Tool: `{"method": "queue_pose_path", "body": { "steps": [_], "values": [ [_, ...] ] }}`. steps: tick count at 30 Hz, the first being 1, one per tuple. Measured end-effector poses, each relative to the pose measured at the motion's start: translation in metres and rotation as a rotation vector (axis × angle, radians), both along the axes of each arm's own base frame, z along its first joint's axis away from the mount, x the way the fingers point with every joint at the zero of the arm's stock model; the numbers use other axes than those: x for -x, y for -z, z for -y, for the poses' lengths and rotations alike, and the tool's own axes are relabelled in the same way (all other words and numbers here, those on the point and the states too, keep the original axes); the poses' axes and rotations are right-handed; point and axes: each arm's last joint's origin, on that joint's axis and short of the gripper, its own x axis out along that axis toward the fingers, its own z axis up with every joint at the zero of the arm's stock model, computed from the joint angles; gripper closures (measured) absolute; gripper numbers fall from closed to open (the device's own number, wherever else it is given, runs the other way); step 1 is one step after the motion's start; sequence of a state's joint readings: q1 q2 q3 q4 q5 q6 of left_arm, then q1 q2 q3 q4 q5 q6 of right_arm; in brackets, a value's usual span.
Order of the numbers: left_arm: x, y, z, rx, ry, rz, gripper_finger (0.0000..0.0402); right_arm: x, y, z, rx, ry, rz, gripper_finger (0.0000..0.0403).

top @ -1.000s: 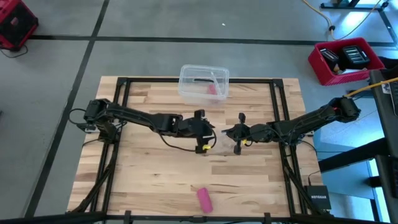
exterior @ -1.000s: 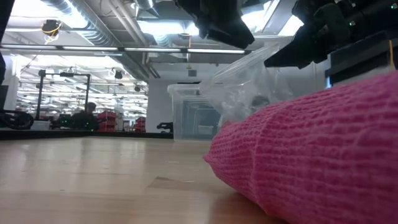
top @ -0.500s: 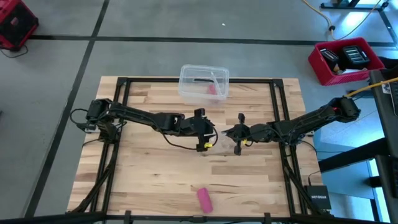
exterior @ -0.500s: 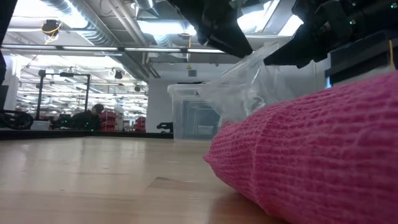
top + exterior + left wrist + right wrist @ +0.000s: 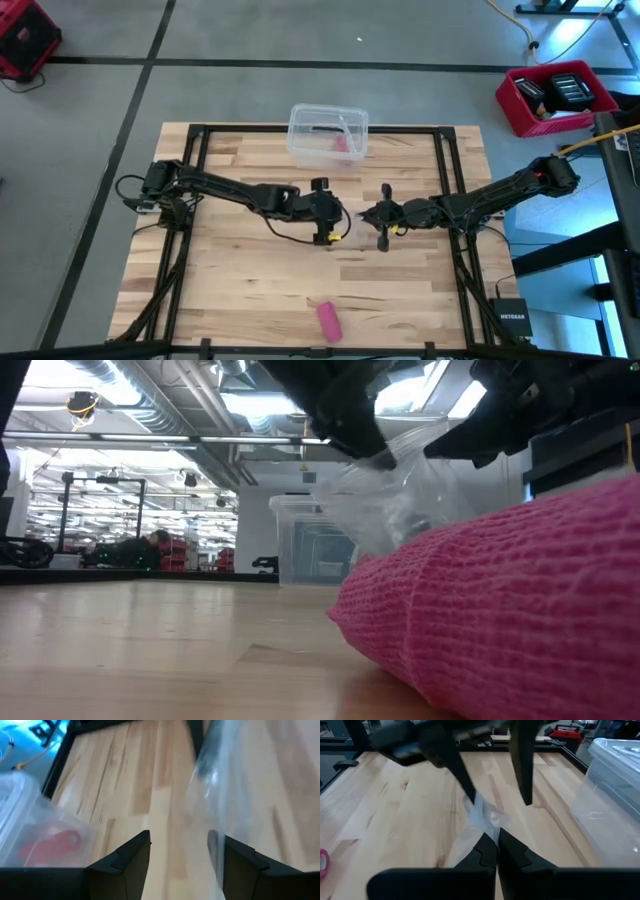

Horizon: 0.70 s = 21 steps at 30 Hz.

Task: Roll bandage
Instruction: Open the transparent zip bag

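Note:
The pink bandage (image 5: 328,320) lies as a small roll on its side near the table's front edge; it fills the low view's right foreground (image 5: 500,610). A small clear plastic wrapper (image 5: 482,815) is held up over the table's middle by my shut right gripper (image 5: 497,834). My left gripper (image 5: 180,842) is open and comes at the wrapper (image 5: 225,785) from the table's left, slanting down. Its two fingers (image 5: 462,780) stand on either side of the wrapper's top. In the high view the two grippers (image 5: 338,218) (image 5: 366,213) nearly meet. My left gripper is open at the wrapper's upper edge (image 5: 476,804); I cannot tell whether a fingertip touches it. My right gripper pinches one end of the wrapper (image 5: 492,827) between its two fingertips, coming nearly level from the table's right. The wrapper sticks out ahead of the fingers and sags, crumpled; the bandage hides its lower end in the low view.
A clear plastic box (image 5: 328,133) with something pink inside stands at the table's far edge, behind the grippers. The black frame rails (image 5: 200,170) run along the table's left, right and far sides. Bare wood lies between the grippers and the bandage.
My left gripper has sunk a little toward the wrapper, still open. The wrapper's top has shifted slightly beside it. My right gripper has kept its place and stayed shut on the wrapper.

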<state>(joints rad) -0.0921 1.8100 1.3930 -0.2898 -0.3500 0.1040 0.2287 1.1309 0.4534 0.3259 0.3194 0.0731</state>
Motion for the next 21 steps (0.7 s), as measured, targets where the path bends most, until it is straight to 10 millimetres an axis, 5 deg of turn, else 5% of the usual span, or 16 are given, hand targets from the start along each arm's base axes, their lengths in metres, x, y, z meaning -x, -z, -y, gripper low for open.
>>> {"method": "queue_pose_path", "body": {
  "steps": [8, 16, 21],
  "values": [
    [0.003, 0.02, 0.001, 0.005, -0.003, -0.135, 0.0222, -0.001, -0.002, 0.0, -0.002, -0.008, 0.018, 0.0398],
    [0.001, 0.02, 0.004, 0.018, 0.06, -0.138, 0.038, -0.001, -0.002, 0.0, -0.013, -0.005, 0.021, 0.0398],
    [0.006, 0.013, 0.004, 0.022, 0.056, -0.14, 0.0395, 0.0, -0.002, 0.0, -0.01, 0.015, 0.018, 0.0395]
  ]
}}
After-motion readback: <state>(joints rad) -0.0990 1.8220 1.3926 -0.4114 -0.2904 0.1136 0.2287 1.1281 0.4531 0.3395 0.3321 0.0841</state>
